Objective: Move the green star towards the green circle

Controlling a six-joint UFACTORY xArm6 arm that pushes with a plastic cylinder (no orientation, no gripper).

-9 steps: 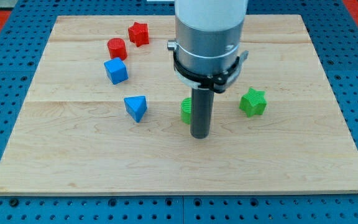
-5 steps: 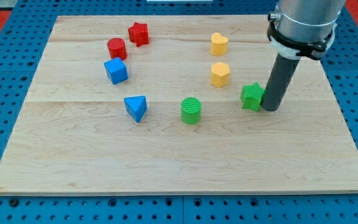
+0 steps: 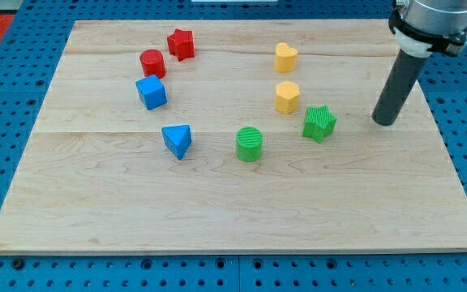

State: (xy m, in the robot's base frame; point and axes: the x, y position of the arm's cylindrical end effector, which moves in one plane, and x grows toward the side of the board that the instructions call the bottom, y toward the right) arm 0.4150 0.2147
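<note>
The green star point(image 3: 319, 123) lies on the wooden board point(image 3: 217, 203), right of centre. The green circle point(image 3: 250, 143) stands to its left and slightly lower, a short gap between them. My tip point(image 3: 385, 122) rests on the board to the right of the green star, clearly apart from it, with bare wood between them. The dark rod rises from the tip toward the view's top right.
Two yellow blocks point(image 3: 286, 57) point(image 3: 288, 96) sit above the green star. A blue triangle point(image 3: 177, 139) lies left of the green circle. A blue cube point(image 3: 151, 92), a red cylinder point(image 3: 152, 62) and a red star point(image 3: 181, 43) are at the upper left.
My tip swung from the green circle to the star's right side, pushed the star a little left, then drew back to the right. The other blocks have not moved.
</note>
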